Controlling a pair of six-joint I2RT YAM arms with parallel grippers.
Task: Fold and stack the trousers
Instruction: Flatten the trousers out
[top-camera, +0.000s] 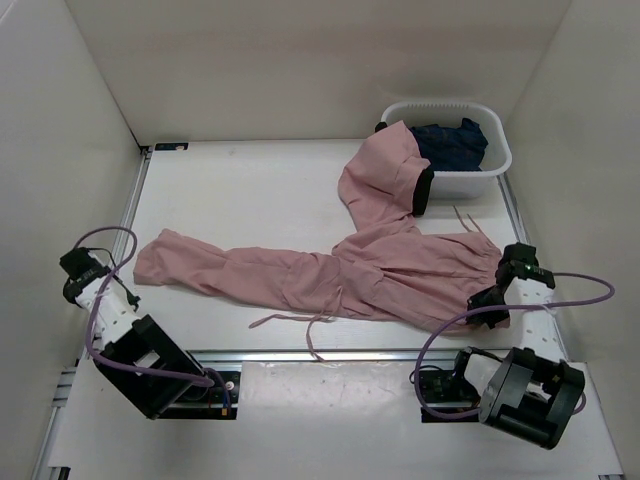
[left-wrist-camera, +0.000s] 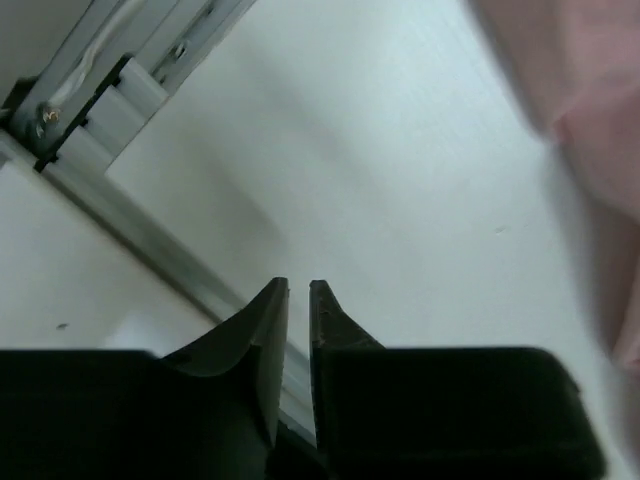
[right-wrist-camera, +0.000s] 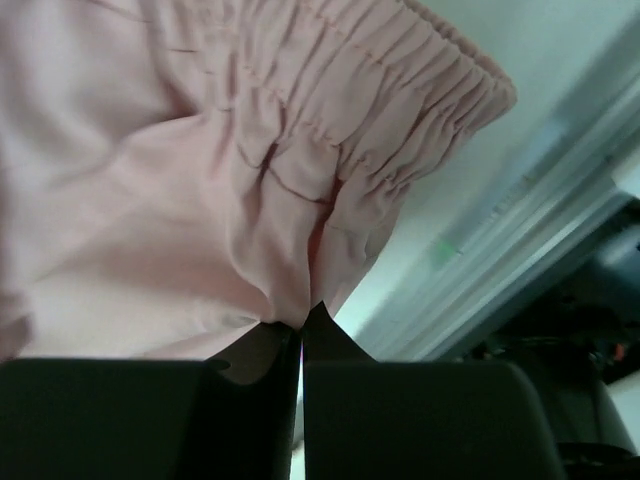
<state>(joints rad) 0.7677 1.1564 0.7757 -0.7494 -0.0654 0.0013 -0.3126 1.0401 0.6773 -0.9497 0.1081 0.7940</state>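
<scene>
The trousers (top-camera: 340, 275) are spread across the middle and right of the tabletop (top-camera: 230, 190). One leg is laid out flat toward the left edge, its cuff stopping short of that edge, while the other leg is bent toward the far right corner and draped over the near left corner of a white basket (top-camera: 497, 160). The gathered waistband (top-camera: 478, 262) is found near the right edge, and thin drawstrings (top-camera: 300, 320) are trailed from the garment toward the near edge, one end reaching close to it. A dark navy garment (top-camera: 455, 140) is contained in the basket, and a black garment (top-camera: 424, 190) is seen against the basket's near wall, beside the end of the draped leg. The right gripper (right-wrist-camera: 301, 318) is placed at the waistband end, by the right edge; its jaws are pressed fully together on a pinched fold of the trousers just below the elastic gathers. The left gripper (left-wrist-camera: 298, 290) is positioned over bare tabletop beside the left edge rail (left-wrist-camera: 100, 110), apart from the leg cuff, which is seen only as a pink blur at the right of the left wrist view; its jaws are drawn almost together, only a thin slit being left, and nothing is held. Bare tabletop is left along the far edge and in the far left corner, and a narrower strip is left between the flat leg and the near edge.
</scene>
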